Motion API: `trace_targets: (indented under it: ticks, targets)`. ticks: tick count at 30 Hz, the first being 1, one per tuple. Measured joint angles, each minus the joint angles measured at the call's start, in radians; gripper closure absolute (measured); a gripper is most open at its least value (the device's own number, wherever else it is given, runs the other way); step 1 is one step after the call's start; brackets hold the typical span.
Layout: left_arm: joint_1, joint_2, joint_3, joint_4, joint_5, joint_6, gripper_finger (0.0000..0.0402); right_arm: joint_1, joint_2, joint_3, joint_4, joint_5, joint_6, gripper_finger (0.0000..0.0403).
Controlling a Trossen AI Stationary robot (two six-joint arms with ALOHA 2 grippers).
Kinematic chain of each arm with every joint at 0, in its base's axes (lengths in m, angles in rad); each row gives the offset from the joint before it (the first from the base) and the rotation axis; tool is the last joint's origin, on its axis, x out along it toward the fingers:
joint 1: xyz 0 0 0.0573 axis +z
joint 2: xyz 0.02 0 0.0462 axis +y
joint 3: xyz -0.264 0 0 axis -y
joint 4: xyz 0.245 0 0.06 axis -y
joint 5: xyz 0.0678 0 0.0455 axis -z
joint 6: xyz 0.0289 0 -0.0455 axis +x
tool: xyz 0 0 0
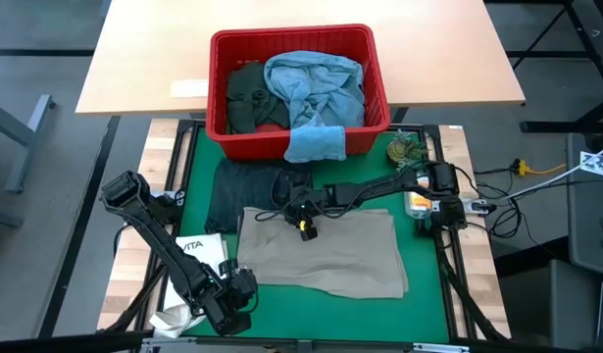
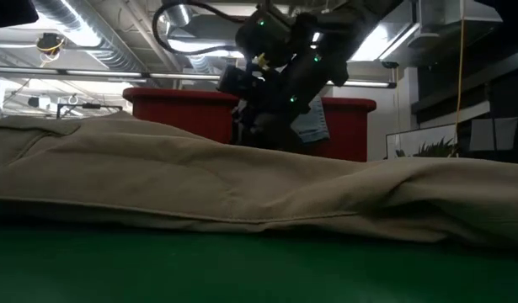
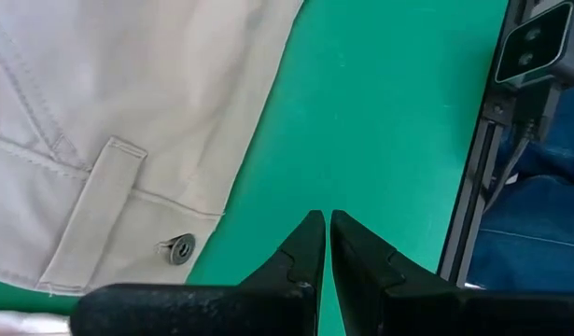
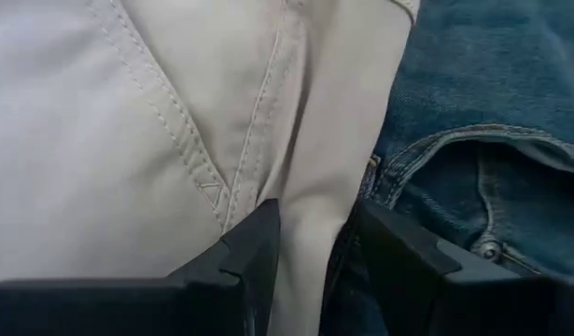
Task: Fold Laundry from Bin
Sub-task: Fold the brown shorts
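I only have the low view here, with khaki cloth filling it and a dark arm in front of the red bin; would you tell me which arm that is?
Observer: It is the right arm. Its right gripper sits at the far edge of the khaki trousers.
Operator: Thank you. Does it hold anything?
Observer: No, the right wrist view shows the edge of the khaki cloth loose between its open fingers.
Operator: And where is the other arm?
Observer: The left gripper waits shut near the table's front left corner, over the green mat.
Operator: What is left in the bin?
Observer: The red bin holds a light blue cloth and a dark green piece.
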Motion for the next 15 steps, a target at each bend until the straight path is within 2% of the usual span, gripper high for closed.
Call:
trace_targets:
  ticks: [4, 8, 15]
  targets:
    - [0.000, 0.000, 0.000, 0.000, 0.001, 0.000, 0.0383, -0.009, 0.002, 0.000, -0.003, -0.089, 0.002, 0.0251]
    - [0.000, 0.000, 0.000, 0.000, 0.002, -0.005, 0.0383, -0.006, 0.003, 0.000, -0.009, -0.100, 0.003, 0.0264]
    - [0.000, 0.000, 0.000, 0.000, 0.009, -0.008, 0.0383, -0.007, 0.004, -0.001, -0.016, -0.164, 0.001, 0.0350]
